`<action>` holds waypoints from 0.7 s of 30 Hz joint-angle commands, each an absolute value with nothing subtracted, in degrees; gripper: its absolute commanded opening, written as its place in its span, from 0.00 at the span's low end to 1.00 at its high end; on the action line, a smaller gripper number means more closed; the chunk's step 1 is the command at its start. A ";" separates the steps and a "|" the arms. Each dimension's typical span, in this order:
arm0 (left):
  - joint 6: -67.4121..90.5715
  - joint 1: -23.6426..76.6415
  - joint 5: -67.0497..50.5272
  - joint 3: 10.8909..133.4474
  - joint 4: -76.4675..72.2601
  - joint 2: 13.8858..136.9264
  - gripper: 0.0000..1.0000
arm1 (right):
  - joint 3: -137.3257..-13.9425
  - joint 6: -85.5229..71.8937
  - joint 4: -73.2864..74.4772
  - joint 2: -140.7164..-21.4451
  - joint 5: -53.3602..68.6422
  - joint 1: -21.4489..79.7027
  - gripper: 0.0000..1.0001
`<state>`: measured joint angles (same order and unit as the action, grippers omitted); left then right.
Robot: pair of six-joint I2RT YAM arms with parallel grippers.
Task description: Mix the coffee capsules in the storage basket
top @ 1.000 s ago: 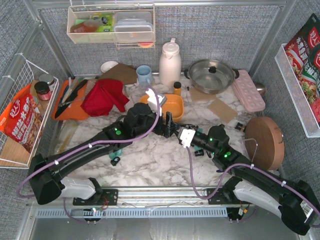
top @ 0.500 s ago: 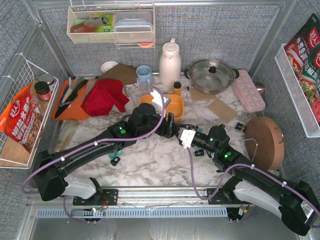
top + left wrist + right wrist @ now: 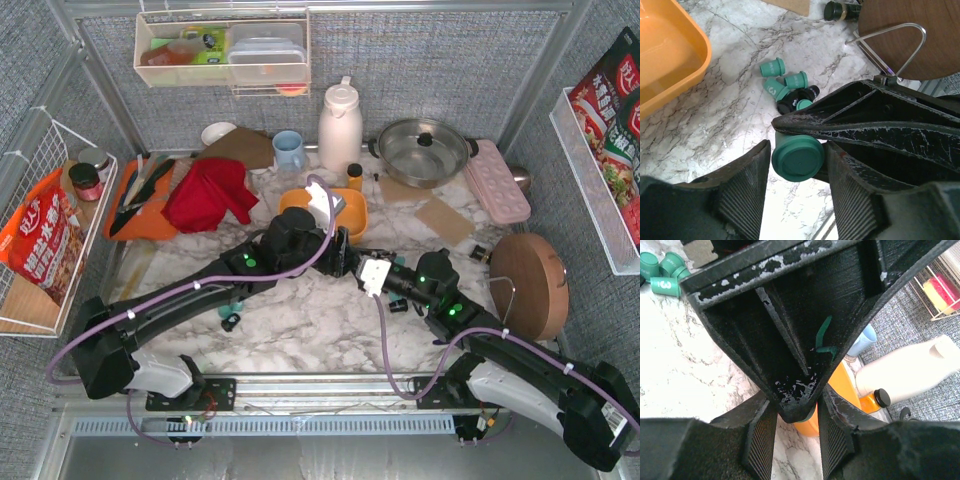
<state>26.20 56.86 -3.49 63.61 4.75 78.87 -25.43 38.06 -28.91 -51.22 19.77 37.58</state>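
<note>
Left wrist view showed a teal capsule (image 3: 797,159) between the close-set fingers of the left gripper (image 3: 798,150); whether they pinched it I could not tell, nor whether the right gripper (image 3: 796,407) held it. Other capsules (image 3: 790,90) lay on the worktop (image 3: 715,115) ahead, the storage basket (image 3: 670,55) ahead-left.

Loose coffee capsules (image 3: 790,90) lie on the table (image 3: 715,115) beside the storage basket (image 3: 670,55).
</note>
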 commanded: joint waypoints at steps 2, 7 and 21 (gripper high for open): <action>26.58 56.87 -4.57 64.42 3.52 79.20 0.53 | -26.19 37.88 -29.97 -51.50 19.47 37.66 0.16; 26.66 56.87 -4.45 64.50 3.83 79.10 0.48 | -26.13 37.66 -30.21 -51.58 18.87 37.66 0.20; 26.46 56.78 2.40 65.02 4.85 76.77 0.40 | -26.63 37.42 -30.02 -52.12 15.41 37.69 0.76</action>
<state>27.00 56.84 -0.91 64.71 4.91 77.34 -25.85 37.45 -29.26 -52.18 16.69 37.58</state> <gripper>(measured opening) 0.482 0.744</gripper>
